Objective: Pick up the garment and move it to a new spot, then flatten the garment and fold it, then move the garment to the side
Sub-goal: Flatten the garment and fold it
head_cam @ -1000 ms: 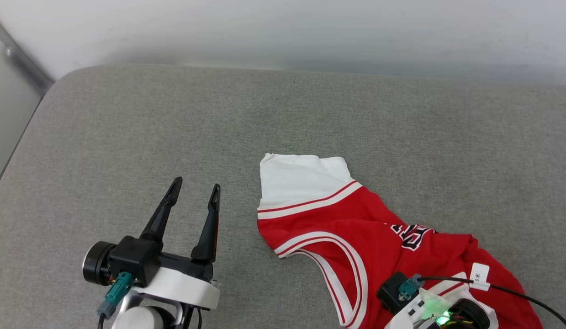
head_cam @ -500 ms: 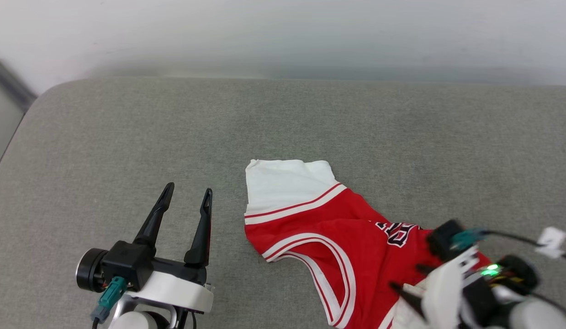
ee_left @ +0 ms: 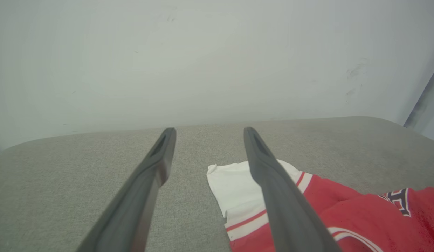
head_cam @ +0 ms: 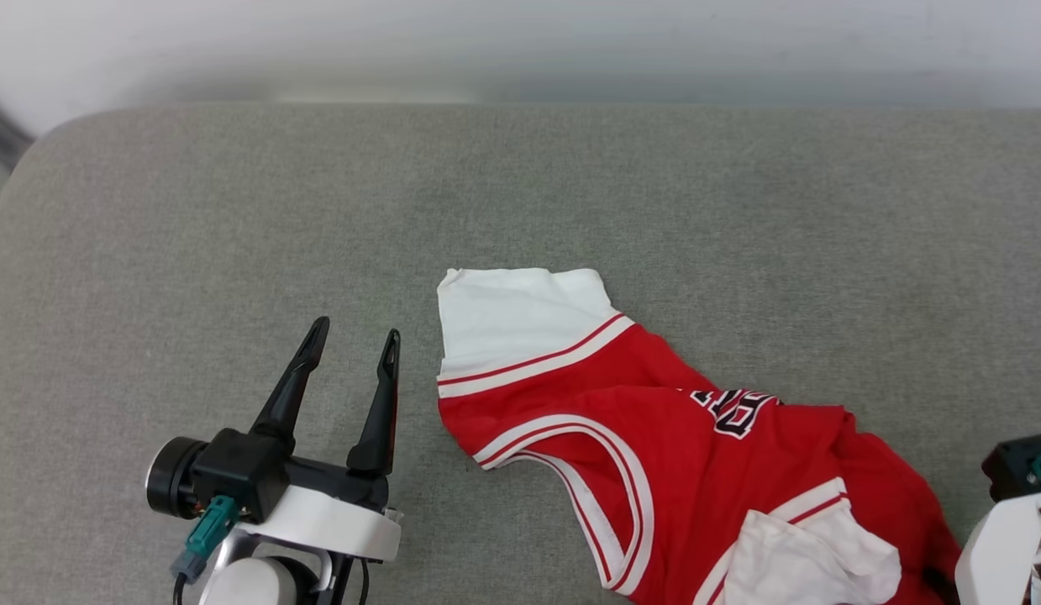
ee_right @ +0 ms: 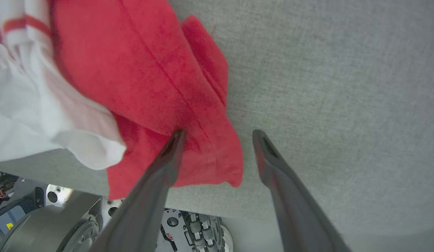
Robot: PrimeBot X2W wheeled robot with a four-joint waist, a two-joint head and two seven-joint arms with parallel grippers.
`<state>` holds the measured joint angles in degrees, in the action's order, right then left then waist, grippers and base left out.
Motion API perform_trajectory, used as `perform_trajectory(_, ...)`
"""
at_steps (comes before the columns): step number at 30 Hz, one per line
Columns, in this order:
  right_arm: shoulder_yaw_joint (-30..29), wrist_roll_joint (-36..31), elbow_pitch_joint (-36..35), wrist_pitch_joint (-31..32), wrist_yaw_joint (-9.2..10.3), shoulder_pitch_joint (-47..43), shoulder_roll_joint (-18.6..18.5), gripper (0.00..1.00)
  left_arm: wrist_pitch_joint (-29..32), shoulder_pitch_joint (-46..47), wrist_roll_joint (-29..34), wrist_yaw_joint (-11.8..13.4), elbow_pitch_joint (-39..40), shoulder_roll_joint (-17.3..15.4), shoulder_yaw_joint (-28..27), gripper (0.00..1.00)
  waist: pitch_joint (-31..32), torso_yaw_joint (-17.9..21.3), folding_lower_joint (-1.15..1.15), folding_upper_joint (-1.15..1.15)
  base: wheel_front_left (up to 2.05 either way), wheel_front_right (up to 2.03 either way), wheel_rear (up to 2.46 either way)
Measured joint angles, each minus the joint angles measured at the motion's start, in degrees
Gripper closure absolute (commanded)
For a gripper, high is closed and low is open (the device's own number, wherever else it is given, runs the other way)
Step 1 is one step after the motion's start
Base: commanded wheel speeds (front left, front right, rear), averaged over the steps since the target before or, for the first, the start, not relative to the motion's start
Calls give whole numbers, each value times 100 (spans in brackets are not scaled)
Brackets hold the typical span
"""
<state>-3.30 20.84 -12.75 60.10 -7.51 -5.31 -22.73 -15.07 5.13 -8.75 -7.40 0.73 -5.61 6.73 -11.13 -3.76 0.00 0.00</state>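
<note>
The garment (head_cam: pixel 654 437), a red jersey with white sleeves and striped trim, lies crumpled on the grey cushion (head_cam: pixel 234 210), right of centre. One white sleeve is spread at its far left; the other is bunched near the front edge. My left gripper (head_cam: pixel 356 329) stands open just left of the garment (ee_left: pixel 343 210), apart from it, and the left wrist view has its fingertips spread (ee_left: pixel 208 131). My right gripper (ee_right: pixel 219 132) is open above the garment's red corner (ee_right: pixel 150 77) with nothing clamped. My right wrist (head_cam: pixel 1012 512) sits at the lower right edge.
A pale wall (head_cam: pixel 520 42) runs behind the cushion. Bare grey fabric stretches to the left and behind the garment. The cushion's front edge and the robot's base (ee_right: pixel 188 227) show below it in the right wrist view.
My right gripper has opened, let go of the garment and drawn back to the right, uncovering the bunched white sleeve. The head camera has shifted. The left gripper stays open.
</note>
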Motion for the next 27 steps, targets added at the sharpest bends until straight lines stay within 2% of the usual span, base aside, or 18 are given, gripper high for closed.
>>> perform_trajectory(3,-25,-210,321,-59,1,-34,-15,0,0,38,-5,0,-9,-30,29,0,-111,-59,0,0,0,0,0)
perform_trajectory(10,75,-238,1094,-324,-1,119,-19,0,0,202,-19,-1,-26,-101,101,0,-327,-249,-1,0,0,0,0)
perform_trajectory(11,99,-222,1185,-341,0,165,-29,52,0,225,-24,0,-25,-101,111,0,-347,-282,-1,0,0,0,0)
perform_trajectory(12,114,-220,1281,-388,-1,196,-54,85,0,236,-25,0,-27,-100,118,0,-364,-316,-1,0,0,0,0)
perform_trajectory(13,145,-214,1352,-435,-1,221,-85,100,0,238,-25,0,-32,-99,126,0,-374,-348,-1,0,0,0,0)
perform_trajectory(20,356,-198,1774,-888,-16,632,-420,100,0,244,-31,0,-69,-76,121,0,-327,-535,-2,0,0,0,0)
perform_trajectory(27,458,-267,1720,-1429,-1,1750,-814,100,0,236,-43,0,-74,-27,104,0,-203,-660,1,0,0,0,0)
